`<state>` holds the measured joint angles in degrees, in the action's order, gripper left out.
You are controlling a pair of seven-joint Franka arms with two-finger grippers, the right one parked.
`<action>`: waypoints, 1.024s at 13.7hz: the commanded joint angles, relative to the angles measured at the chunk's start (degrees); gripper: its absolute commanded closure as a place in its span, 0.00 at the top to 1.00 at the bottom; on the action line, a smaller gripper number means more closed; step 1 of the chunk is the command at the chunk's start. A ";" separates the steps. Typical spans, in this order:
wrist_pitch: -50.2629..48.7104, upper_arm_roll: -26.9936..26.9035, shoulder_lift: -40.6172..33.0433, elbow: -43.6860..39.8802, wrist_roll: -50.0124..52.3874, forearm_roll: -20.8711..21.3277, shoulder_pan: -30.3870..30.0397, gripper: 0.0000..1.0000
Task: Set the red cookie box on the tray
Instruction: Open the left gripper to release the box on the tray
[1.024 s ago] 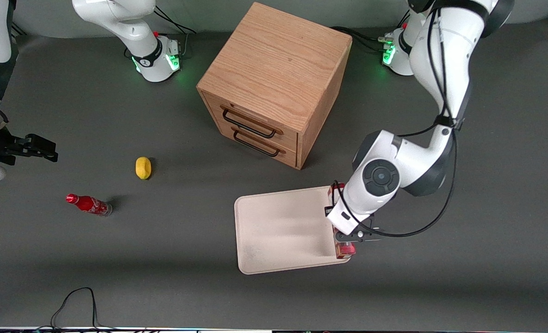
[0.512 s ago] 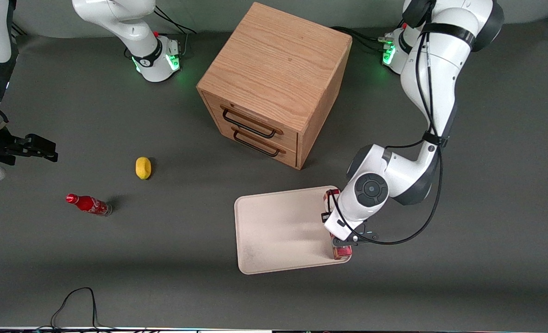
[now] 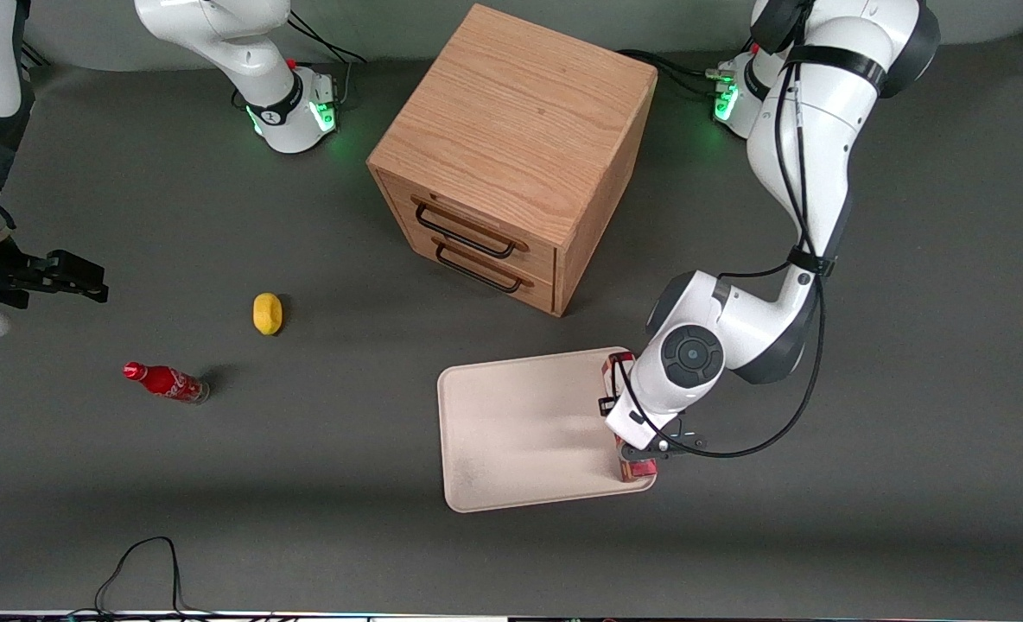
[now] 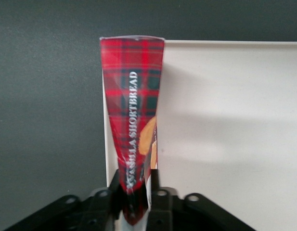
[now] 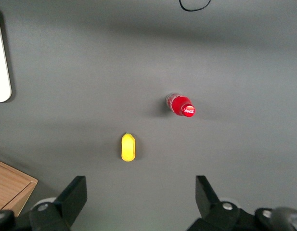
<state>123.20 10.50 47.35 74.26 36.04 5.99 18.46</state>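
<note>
red cookie box point(image 4: 134, 110): tartan, reads "VANILLA SHORTBREAD" | long axis along tray point(image 3: 511, 432) edge nearest working arm, over its rim | end effector point(image 4: 136, 192) clamped on box end | soda bottle point(image 3: 164, 381): Coca-Cola script

We read this as a robotics lab bench. Two white arm bases point(image 3: 291, 108) with green status lights are bolted to a dark grey matte surface point(image 3: 909, 389), with black cables point(image 3: 144, 566) running off its edge. A wooden drawer cabinet point(image 3: 511, 155) stands mid-surface as a prop; near it lie a cream tray point(image 3: 511, 432), a small yellow object point(image 3: 267, 313) and a red soda bottle point(image 3: 166, 382), spaced well apart like test items. The gripper point(image 3: 641, 449) hangs over the tray's edge.
</note>
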 commanded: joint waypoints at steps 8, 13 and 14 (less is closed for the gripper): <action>-0.94 -0.31 0.02 -1.84 1.32 1.30 0.35 1.00; -6.91 -0.75 -7.16 3.06 -5.70 1.57 -1.48 1.00; -6.92 -0.75 -10.41 6.56 -7.81 1.48 -2.37 1.00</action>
<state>117.55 10.10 44.52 73.43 31.94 6.83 17.57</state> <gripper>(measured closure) 0.000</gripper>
